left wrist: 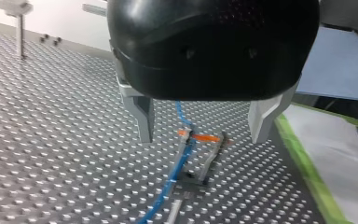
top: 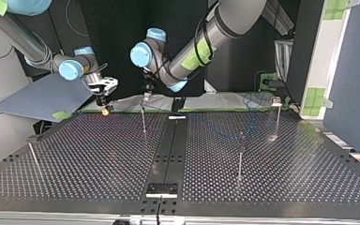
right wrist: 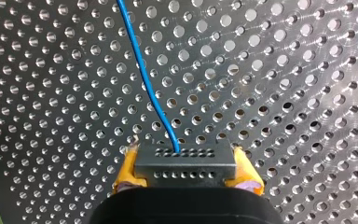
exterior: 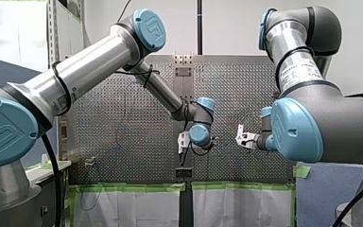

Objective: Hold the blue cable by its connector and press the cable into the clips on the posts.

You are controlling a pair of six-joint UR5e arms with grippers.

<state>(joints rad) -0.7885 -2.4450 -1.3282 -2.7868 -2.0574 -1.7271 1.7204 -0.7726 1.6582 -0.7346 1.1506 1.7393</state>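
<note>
Clamping connector (right wrist: 185, 169) of cable (right wrist: 151, 84): right gripper (right wrist: 185, 156); left gripper (left wrist: 203, 135) spread apart over perforated table (top: 98, 154); 4 posts (top: 240, 159), green tape (exterior: 137, 187) on edge.

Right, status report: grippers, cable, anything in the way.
Left gripper open, clip just ahead of it. Right gripper shut on the connector. Blue cable runs by the clip, seating unclear. No obstruction seen.

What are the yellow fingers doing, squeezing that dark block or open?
Shut on it: my right gripper has a yellow pad against each side of the connector, with the blue cable leading out.
</note>
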